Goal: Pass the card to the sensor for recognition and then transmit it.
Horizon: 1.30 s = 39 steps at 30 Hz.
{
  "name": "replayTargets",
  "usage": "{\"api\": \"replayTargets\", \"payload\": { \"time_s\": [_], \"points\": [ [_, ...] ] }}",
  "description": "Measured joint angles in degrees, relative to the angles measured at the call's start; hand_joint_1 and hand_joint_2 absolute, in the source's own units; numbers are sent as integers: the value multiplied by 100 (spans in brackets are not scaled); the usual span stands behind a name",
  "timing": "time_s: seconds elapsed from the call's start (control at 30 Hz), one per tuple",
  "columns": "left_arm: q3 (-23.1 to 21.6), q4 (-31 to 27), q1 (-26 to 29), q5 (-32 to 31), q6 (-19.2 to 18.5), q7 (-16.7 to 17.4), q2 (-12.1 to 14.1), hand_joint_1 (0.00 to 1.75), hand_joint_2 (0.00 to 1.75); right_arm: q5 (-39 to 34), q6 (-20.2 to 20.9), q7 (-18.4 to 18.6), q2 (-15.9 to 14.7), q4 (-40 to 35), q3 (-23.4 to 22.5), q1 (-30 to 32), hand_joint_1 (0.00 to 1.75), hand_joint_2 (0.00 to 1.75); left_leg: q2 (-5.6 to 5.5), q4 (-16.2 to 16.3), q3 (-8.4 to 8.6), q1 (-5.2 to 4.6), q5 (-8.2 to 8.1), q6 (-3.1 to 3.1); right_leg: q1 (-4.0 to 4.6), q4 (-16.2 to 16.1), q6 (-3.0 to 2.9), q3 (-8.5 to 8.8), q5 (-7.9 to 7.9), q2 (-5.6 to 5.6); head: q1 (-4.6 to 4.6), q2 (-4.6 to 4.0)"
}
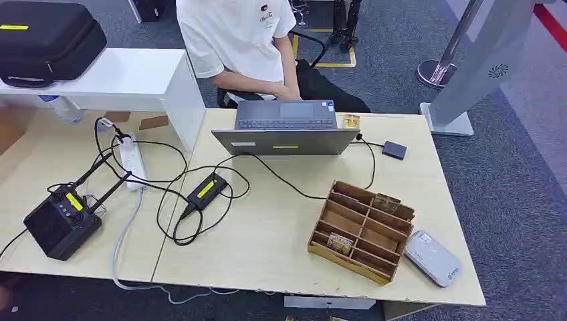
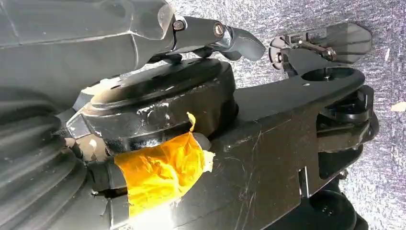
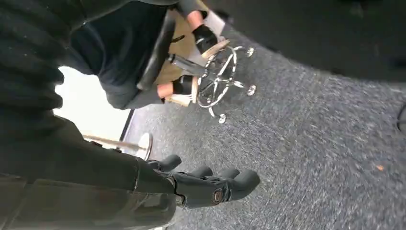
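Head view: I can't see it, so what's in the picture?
A wooden divided box sits on a pale table, with a grey card reader beside it. Behind them a person sits at an open laptop, cables trailing left.

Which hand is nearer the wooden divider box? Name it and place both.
Right, probably: the wooden divider box sits toward the table's right side. Both the right hand and left hand hang low over carpet, away from it.
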Motion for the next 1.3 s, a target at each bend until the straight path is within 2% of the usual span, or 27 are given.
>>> {"api": "replayTargets", "payload": {
  "time_s": [0.1, 0.17, 0.2, 0.27, 0.33, 0.43, 0.5, 0.63, 0.93, 1.1, 1.13, 1.3],
  "points": [
    [0, 0, 0, 2, 58, 0, 7, 0, 175, -22, -77, -13, 0, -2, -66, 0, 0, 175, 0, 0, 0, 0, 0, 0, 1, 0, 0, -1, 0, 1, 0, 0],
    [0, 0, 8, 31, 418, -18, -35, 0, 175, -52, -357, -35, 0, 0, -118, 3, 0, 175, 1, 0, 0, 1, 0, 0, 1, 0, 0, -1, 0, 0, 0, 0],
    [0, 0, 19, 39, 668, -68, -57, 0, 175, -94, -558, -50, 0, -2, -151, 3, 0, 175, 4, 0, 1, 2, 0, 0, 2, 0, 0, -2, 0, 3, 2, 2],
    [0, 0, 30, -15, 1701, -222, -172, 0, 175, -120, -1300, 4, 4, -2, -242, 0, 0, 175, 6, 1, 0, 2, 0, 0, 3, 0, 0, -3, 0, 4, 2, 0],
    [0, -2, 35, -11, 2460, -386, -275, 0, 175, -116, -1854, 98, 4, -9, -321, -6, 0, 175, 6, 1, 0, 2, 0, 0, 3, -1, 0, -3, 0, 3, 2, 2],
    [7, 128, -24, 22, 3042, -839, -376, 0, 175, -124, -2384, 210, 4, -20, -450, -17, 0, 175, 6, 1, 0, 4, 0, 0, 6, -1, 0, -3, 0, 3, 2, 0],
    [7, 312, -69, 129, 3084, -1092, -330, 0, 175, -120, -2585, 271, 17, -20, -529, -16, 0, 175, 7, 1, 1, 9, 0, 0, 13, 0, -1, -4, 0, 5, 2, 2],
    [2, 501, -80, 251, 3143, -1257, -192, 0, 175, -96, -2662, 313, 48, -20, -636, -18, 0, 175, 9, 0, 1, 16, 0, -1, 18, 0, -2, -7, 0, 6, 0, 0],
    [-72, 632, -82, 398, 3147, -1307, 0, 0, 175, -7, -2666, 348, 144, -20, -688, -23, 0, 175, 10, 0, -1, 17, 0, -2, 19, 0, -3, -6, -1, 7, 4, 0],
    [-136, 654, -89, 488, 3147, -1307, -4, 0, 175, 18, -2618, 354, 164, -20, -693, -24, 0, 175, 10, 0, -1, 17, 0, -2, 19, 0, -3, -6, 0, 7, 4, 0],
    [-146, 656, -91, 512, 3147, -1307, -24, 0, 0, 35, -2587, 354, 166, -20, -693, -23, 0, 175, 10, 1, -1, 16, 0, -1, 18, 0, -3, -7, 0, 7, 0, 0],
    [-173, 658, -122, 623, 3147, -1191, -382, 0, 0, 219, -2367, 297, 184, -35, -782, -23, 0, 175, 10, 2, -1, 12, 0, -1, 15, -1, -2, -5, 1, 7, 4, 2]
  ]
}}
